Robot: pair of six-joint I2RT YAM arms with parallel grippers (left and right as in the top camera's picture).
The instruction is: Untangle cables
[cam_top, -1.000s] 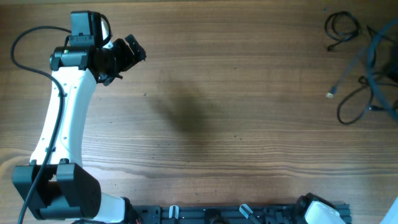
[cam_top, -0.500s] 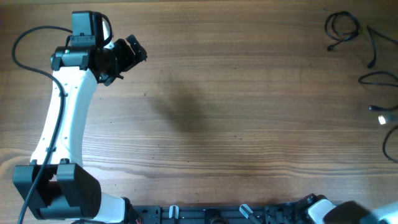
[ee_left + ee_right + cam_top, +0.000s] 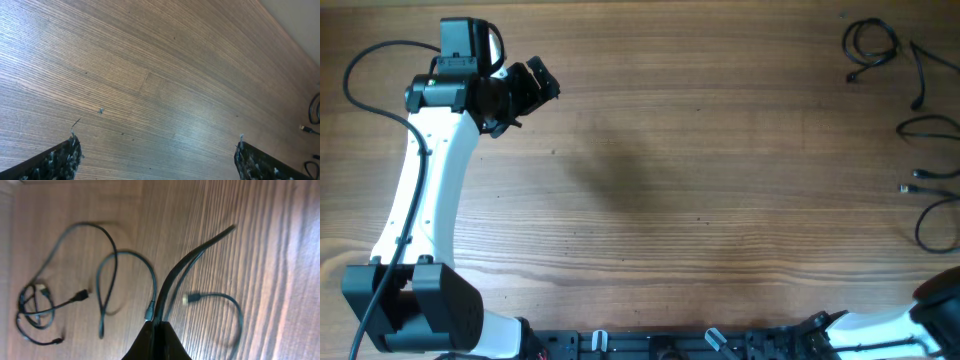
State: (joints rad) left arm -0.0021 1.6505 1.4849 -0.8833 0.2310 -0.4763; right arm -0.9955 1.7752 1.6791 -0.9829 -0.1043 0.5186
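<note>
Right gripper clamps cables; left gripper hovers, spread wide.

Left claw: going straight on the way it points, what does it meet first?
Probably the bare wood of the table: the open left claw has nothing between its fingers in the wrist view. The cables lie far off at the right edge, outside that line. Depth is unclear.
</note>
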